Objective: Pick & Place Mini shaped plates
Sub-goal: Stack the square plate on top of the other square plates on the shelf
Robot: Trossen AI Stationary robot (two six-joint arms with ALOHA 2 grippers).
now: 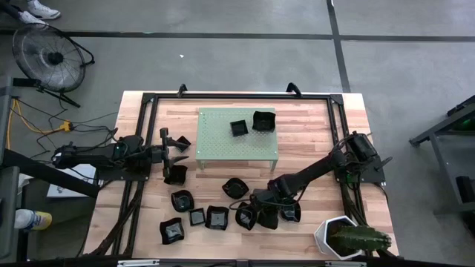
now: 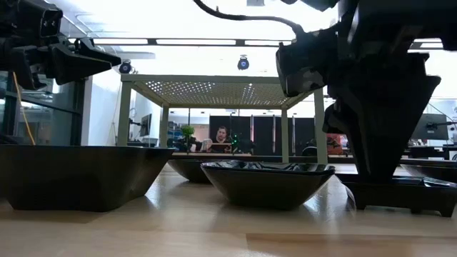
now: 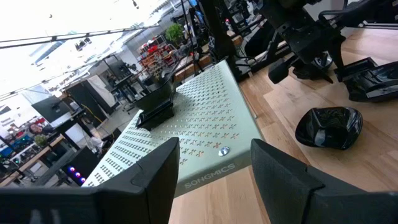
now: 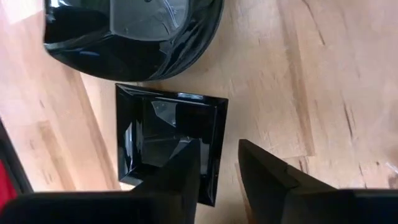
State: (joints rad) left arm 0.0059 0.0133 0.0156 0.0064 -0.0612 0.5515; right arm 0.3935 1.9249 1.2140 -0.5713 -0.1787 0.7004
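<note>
Right hand is low over a square black plate, fingers astride one rim: one finger inside the dish, the other outside on bare wood. Jaws are narrowed round that rim; can't tell if they pinch it yet. A rounded black plate lies just beside the square one, touching or nearly so.

In the high view the right hand sits well in front of the green perforated shelf, amid the front cluster of mini shaped plates, which spreads along the bench in front of the shelf. One more plate lies between cluster and shelf, nearer the shelf. Two plates rest on top of the shelf, toward its right-back part.

Left hand hangs just left of the shelf, level w/ its front edge, fingers about half open & empty; a black plate sits on the bench under/near it. Left wrist view shows the spread fingers w/ the shelf beyond.

White hex plant pot w/ a cactus stands at the bench's front right corner, well apart from the shelf. Floor fan stands off the bench, far left-back of the shelf. Low view: a person sits in the room beyond, seen under the shelf.
</note>
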